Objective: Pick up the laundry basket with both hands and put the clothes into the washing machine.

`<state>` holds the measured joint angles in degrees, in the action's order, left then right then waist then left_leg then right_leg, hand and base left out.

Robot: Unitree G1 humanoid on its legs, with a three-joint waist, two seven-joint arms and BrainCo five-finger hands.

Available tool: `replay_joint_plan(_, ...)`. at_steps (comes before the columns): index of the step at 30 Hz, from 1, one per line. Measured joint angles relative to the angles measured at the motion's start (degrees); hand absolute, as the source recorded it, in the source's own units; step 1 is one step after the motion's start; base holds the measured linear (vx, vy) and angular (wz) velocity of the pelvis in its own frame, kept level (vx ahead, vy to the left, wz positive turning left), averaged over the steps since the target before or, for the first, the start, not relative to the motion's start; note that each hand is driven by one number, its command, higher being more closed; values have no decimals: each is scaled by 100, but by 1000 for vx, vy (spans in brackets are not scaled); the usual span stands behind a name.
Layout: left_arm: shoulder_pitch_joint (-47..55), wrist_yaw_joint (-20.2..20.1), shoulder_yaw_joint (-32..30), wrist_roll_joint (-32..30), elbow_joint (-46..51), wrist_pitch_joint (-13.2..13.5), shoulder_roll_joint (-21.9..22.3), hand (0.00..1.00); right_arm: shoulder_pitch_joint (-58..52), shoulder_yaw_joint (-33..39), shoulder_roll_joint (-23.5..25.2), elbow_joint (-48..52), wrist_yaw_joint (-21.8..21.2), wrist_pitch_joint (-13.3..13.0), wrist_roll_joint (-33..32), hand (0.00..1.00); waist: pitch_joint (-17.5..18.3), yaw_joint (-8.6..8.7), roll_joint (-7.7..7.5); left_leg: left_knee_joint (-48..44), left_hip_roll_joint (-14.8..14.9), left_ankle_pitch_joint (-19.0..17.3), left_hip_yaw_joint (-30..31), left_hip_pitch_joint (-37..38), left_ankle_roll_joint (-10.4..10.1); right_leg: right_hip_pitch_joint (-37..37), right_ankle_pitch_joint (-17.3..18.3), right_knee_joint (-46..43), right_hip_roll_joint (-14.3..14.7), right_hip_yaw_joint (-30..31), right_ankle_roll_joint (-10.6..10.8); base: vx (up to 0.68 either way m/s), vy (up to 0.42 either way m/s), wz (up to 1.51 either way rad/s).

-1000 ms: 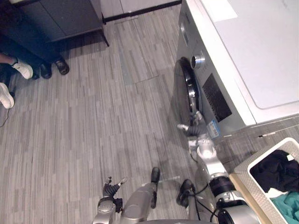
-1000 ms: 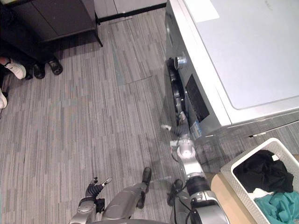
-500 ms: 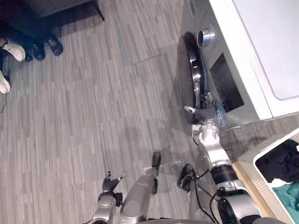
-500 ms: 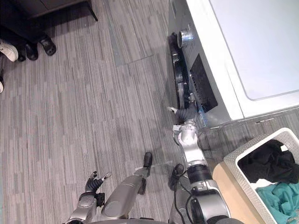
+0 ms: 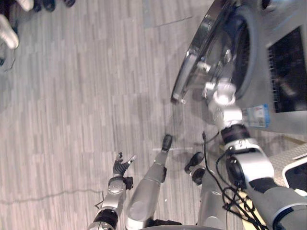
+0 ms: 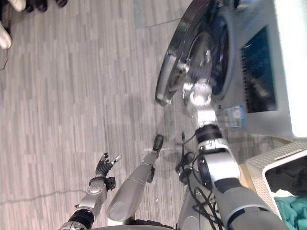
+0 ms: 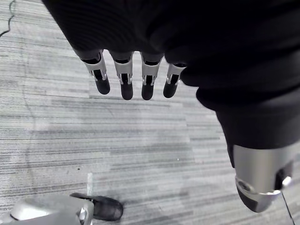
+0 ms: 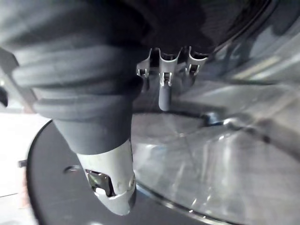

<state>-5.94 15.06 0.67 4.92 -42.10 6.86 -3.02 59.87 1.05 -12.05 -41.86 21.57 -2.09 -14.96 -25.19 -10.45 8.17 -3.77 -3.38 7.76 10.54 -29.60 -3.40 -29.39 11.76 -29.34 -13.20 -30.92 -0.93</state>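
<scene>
- The left robot hand [image 6: 102,167] hangs over the floor [image 5: 72,96], well left of the washing machine [image 6: 256,72]. Its fingers are loosely spread and hold nothing.
- The door [image 6: 172,57] stands swung out from the washing machine's front. The right robot hand [image 8: 112,178] is up against it; I cannot tell whether it grips or merely presses.
- The laundry basket [image 6: 268,162] sits just on the near side of the washing machine, untouched, with the clothes [image 6: 293,207] piled inside.
- The basket looks light and stiff, so it is probably best taken at opposite sides of its rim, one robot hand each. The clothes are soft and limp, and likely to spill if it tips.
</scene>
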Motion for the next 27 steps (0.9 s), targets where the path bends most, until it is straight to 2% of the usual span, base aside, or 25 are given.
replay_joint_plan(1, -10, 0, 6, 16, 11, 3, -1, 0, 111, -31, 43, 9, 5, -10, -124, 0, -22, -9, 30, 6, -8, 17, 50, -6, -16, 0, 35, -54, -20, -44, -13, -61, -133, 44)
replay_joint_plan(4, -20, -4, 309, 56, 204, 6, -31, 0, 594, -556, 275, 77, -65, -117, -474, 0, -46, -218, 75, 93, -48, 110, 239, -15, -93, -54, 269, -309, -127, -215, -84, -43, -188, 38)
replay_joint_plan(6, -62, -11, 638, 44, 536, 63, -34, 0, 1285, -879, 486, 362, -156, -305, -521, 0, -61, -387, 120, 153, -42, 224, 425, -76, -156, -81, 451, -443, -187, -437, -167, -23, -201, 54)
replay_joint_plan(8, -180, -12, 820, 41, 669, 87, -25, 0, 1605, -984, 495, 779, -187, -485, -517, 0, -60, -533, 122, 183, -45, 265, 569, -88, -215, -60, 564, -537, -203, -538, -189, -7, -218, 57)
replay_joint_plan(9, -231, -11, 861, 37, 751, 110, -18, 0, 1741, -1104, 486, 961, -182, -627, -516, 0, -60, -549, 122, 182, -54, 276, 675, -86, -232, -31, 607, -584, -202, -544, -191, 4, -176, 54)
replay_joint_plan(12, -332, -9, 929, 30, 831, 124, -10, 0, 1785, -1245, 481, 1163, -182, -730, -522, 0, -60, -539, 121, 181, -47, 287, 692, -75, -245, -3, 621, -590, -182, -529, -198, -6, -101, 17)
replay_joint_plan(14, -508, 1, 1029, 33, 828, 118, -18, 0, 1598, -1365, 475, 1199, -220, -781, -525, 0, -61, -412, 119, 181, -29, 288, 644, -68, -243, -5, 605, -499, -138, -455, -209, -38, -67, -24)
replay_joint_plan(15, -738, 11, 1038, 43, 831, 109, -19, 0, 1290, -1427, 376, 1311, -295, -781, -528, 0, -65, -295, 111, 177, 57, 287, 539, -62, -242, -41, 460, -296, 16, -316, -195, -75, -10, -66)
replay_joint_plan(16, -1034, 28, 1037, 43, 826, 77, -49, 0, 802, -1543, 230, 1588, -346, -784, -527, 0, -74, -232, 94, 177, 183, 287, 367, -62, -241, -37, 238, -30, 219, -122, -187, -86, 6, -83)
replay_joint_plan(17, -1208, 44, 1037, 39, 827, 74, -74, 0, 536, -1563, 194, 1692, -417, -793, -536, 0, -81, -206, 83, 177, 235, 287, 275, -62, -241, -27, 144, 83, 302, 8, -180, -90, 37, -110)
replay_joint_plan(19, -1775, 155, 1023, 25, 823, 81, -260, 0, -176, -1570, 8, 1801, -565, -794, -551, 0, -136, -8, -1, 183, 326, 285, -32, -61, -236, -116, -88, 301, 447, 343, -176, -91, 50, -103)
replay_joint_plan(21, -2363, 282, 960, 19, 822, 89, -665, 0, -994, -1565, -215, 1844, -805, -767, -765, 0, -239, 355, -166, 182, 450, 274, -367, -49, -220, -197, -423, 615, 654, 753, -155, -117, 56, -106)
replay_joint_plan(22, -2496, 286, 922, 18, 806, 88, -769, 0, -1204, -1564, -273, 1881, -859, -762, -780, 0, -265, 423, -208, 183, 484, 267, -448, -47, -210, -212, -488, 701, 704, 850, -134, -120, 51, -100)
replay_joint_plan(24, -2889, 293, 828, 18, 697, 81, -964, 0, -2109, -1570, -429, 1983, -1305, -729, -805, 0, -327, 685, -317, 183, 613, 189, -771, 15, -92, -219, -762, 975, 900, 1193, -127, -94, 29, -90)
replay_joint_plan(26, -3025, 291, 829, 13, 614, 72, -953, 0, -2621, -1637, -418, 2087, -1535, -661, -802, 0, -330, 749, -345, 183, 653, 185, -939, 58, -89, -220, -845, 1063, 958, 1343, -133, -49, -10, -55)
replay_joint_plan(27, -3129, 288, 823, 5, 525, 57, -986, 0, -2929, -1727, -386, 2087, -1709, -621, -796, 0, -331, 842, -346, 185, 674, 181, -998, 81, -85, -222, -878, 1088, 989, 1407, -148, -41, -31, -37)
